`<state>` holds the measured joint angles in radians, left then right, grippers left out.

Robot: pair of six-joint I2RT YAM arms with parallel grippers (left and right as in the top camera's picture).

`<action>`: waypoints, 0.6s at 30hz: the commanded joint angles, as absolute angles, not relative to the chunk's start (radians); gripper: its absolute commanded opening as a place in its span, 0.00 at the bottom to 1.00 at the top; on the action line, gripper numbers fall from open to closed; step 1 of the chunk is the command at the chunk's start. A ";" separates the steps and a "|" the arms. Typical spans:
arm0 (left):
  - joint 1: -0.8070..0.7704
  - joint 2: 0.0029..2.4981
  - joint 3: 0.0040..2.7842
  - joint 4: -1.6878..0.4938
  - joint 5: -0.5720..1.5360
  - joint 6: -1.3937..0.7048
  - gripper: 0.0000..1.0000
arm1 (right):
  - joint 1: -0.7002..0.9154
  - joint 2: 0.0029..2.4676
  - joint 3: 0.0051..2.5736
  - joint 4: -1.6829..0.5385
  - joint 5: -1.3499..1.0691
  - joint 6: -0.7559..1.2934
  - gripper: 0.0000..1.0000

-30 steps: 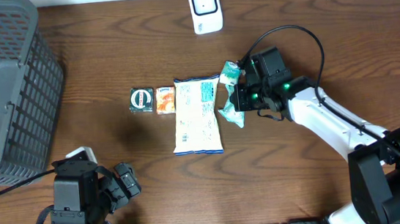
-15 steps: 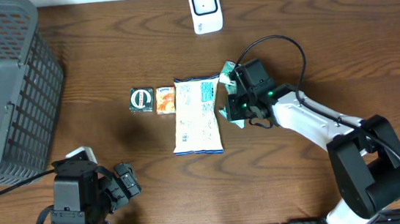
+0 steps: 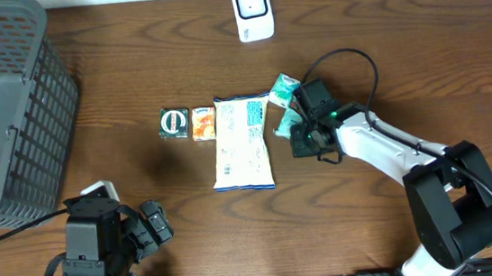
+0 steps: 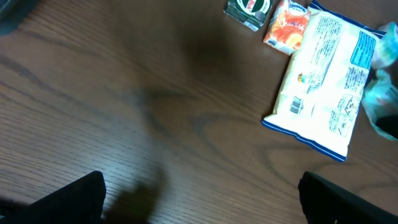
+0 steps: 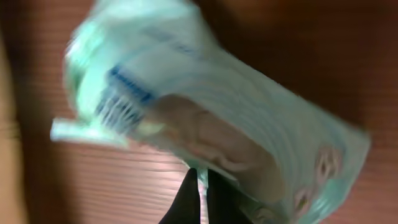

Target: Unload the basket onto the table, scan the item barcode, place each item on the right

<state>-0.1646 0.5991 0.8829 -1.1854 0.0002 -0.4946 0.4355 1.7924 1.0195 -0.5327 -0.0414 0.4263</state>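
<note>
Near the middle of the desk [image 3: 419, 58], the right claw [image 5: 200, 179] is pressed together, pinching the edge of the green packet [image 5: 205, 118], just beside the white bag [image 3: 243, 142]; the left claw [image 4: 200, 199] is spread wide.

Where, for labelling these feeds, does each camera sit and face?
Overhead: above the table, looking down; left claw and right claw show.
Left wrist: behind the left claw, open fingers in frame, facing the white bag.
Right wrist: behind the right claw, shut tips in frame, close on the green packet.
Shared: overhead and left wrist show the white bag.
</note>
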 commanded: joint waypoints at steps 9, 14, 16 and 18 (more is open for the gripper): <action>-0.162 0.595 0.881 -1.188 -0.009 -0.495 0.97 | 0.422 1.555 1.032 -0.696 0.163 0.516 0.01; -0.162 0.595 0.881 -1.188 -0.009 -0.495 0.97 | 0.422 1.476 1.032 -0.676 0.155 0.515 0.12; -0.162 0.595 0.881 -1.188 -0.009 -0.495 0.98 | 0.422 1.477 1.032 -0.660 0.155 0.513 0.17; -0.162 0.595 0.881 -1.188 -0.009 -0.495 0.98 | 0.422 1.488 1.032 -0.646 0.155 0.500 0.19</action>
